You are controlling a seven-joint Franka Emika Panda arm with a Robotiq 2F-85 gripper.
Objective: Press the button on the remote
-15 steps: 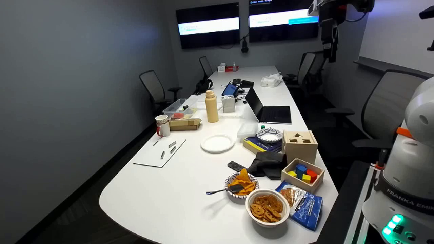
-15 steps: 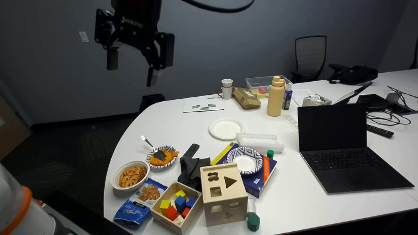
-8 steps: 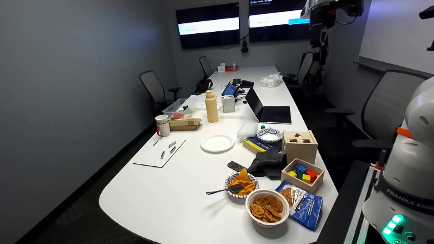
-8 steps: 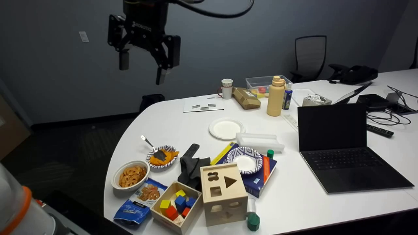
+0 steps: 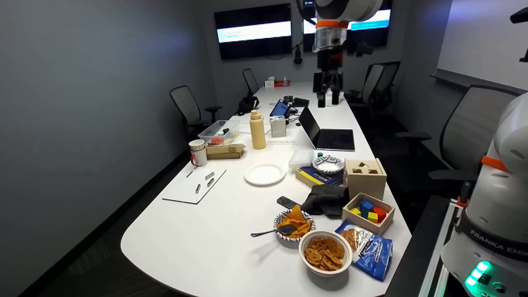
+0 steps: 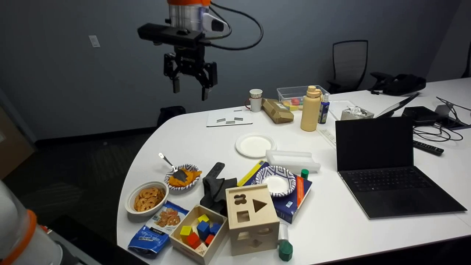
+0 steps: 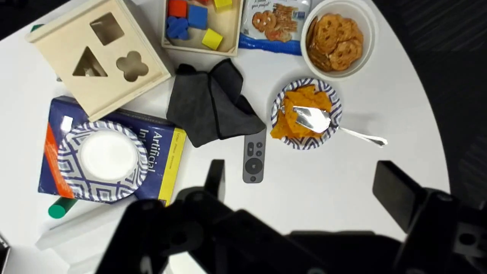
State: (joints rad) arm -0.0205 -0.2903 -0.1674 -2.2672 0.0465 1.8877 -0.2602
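The gripper (image 6: 190,91) hangs high above the table (image 7: 315,171) in both exterior views, its fingers (image 7: 215,179) spread wide with nothing between them. Below and ahead of it, as the wrist view shows, lies the remote (image 7: 253,160), closer to the finger on the side of the book (image 7: 173,163). The remote's long axis runs ahead, away from the gripper, roughly square to the line joining the fingers; its bare end faces the gripper, and its far end disappears under the dark cloth (image 7: 203,108). The round pad (image 7: 253,166) and several smaller buttons (image 7: 258,153) lie uncovered; which one is meant I cannot tell. I judge the coming move to need a descent, a shift toward the book's side, and the fingers brought together, since at this spread they may straddle the remote. Farther ahead, across from the book, the bowl of chips (image 7: 335,104) and its spoon (image 7: 319,121) sit near the remote and could be bumped.
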